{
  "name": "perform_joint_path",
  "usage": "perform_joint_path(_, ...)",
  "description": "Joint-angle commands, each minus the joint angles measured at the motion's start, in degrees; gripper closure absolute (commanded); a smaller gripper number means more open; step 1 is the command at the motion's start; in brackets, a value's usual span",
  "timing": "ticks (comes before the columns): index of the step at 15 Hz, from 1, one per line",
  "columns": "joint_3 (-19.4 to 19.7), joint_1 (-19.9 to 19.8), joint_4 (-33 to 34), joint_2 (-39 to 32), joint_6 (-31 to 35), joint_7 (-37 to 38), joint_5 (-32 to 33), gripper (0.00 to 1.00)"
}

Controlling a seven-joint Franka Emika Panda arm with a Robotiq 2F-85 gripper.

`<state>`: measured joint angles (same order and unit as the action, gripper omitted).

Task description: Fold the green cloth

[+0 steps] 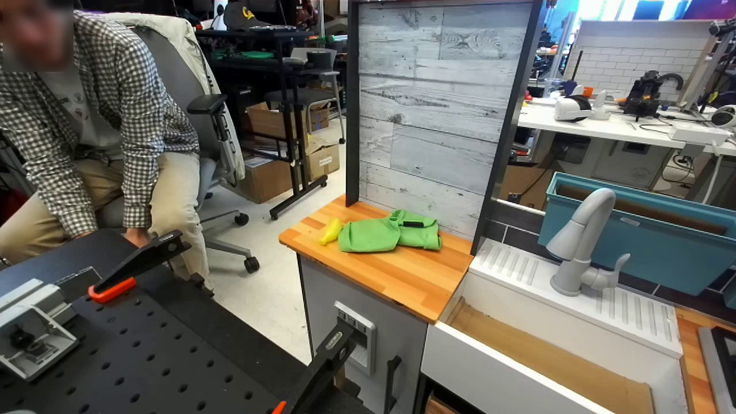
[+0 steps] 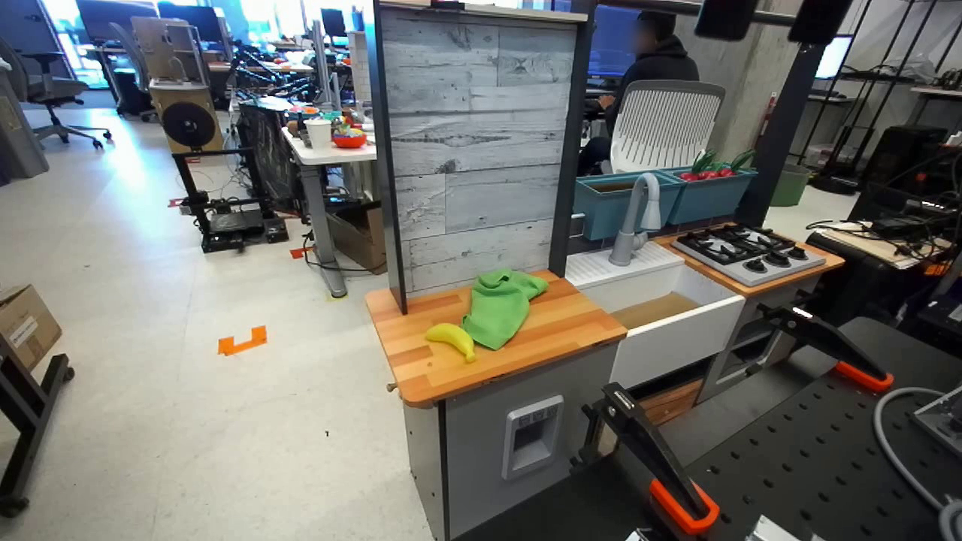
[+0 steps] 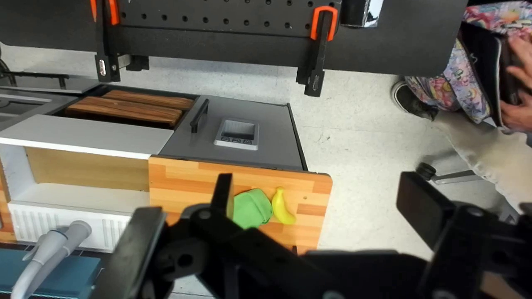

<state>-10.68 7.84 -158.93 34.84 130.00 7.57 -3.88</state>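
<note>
The green cloth [image 1: 368, 236] lies rumpled, with overlapping layers, on the wooden countertop [image 1: 414, 276] near the grey plank panel. It also shows in an exterior view [image 2: 500, 308]. In the wrist view the cloth [image 3: 252, 208] is partly hidden behind a gripper finger. A small dark strip shows at its far part in an exterior view. My gripper [image 3: 320, 193] is wide open and empty in the wrist view, well above and away from the countertop. The gripper is not in view in either exterior view.
A yellow toy banana [image 2: 451, 340] lies close beside the cloth, near the counter's end. The plank panel [image 1: 431, 115] stands behind the cloth. A white sink [image 1: 552, 339] with a grey faucet [image 1: 581, 241] adjoins the countertop. Clamps [image 3: 316, 58] stick out from the black table edge. A person sits nearby.
</note>
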Motion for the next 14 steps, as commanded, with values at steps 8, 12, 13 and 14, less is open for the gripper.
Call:
perform_joint_path(8, 3.73, -3.53, 11.07, -26.70, 18.76, -0.33, 0.57, 0.00)
perform_joint_path(12, 5.69, -5.41, 18.83, -37.49, 19.64, 0.62, 1.60, 0.00)
perform_joint_path(13, 6.23, -5.63, 20.91, -40.19, 19.91, 0.78, 1.41, 0.00)
perform_joint_path(14, 6.75, -5.71, 22.98, -42.65, 20.05, 0.61, 0.91, 0.00)
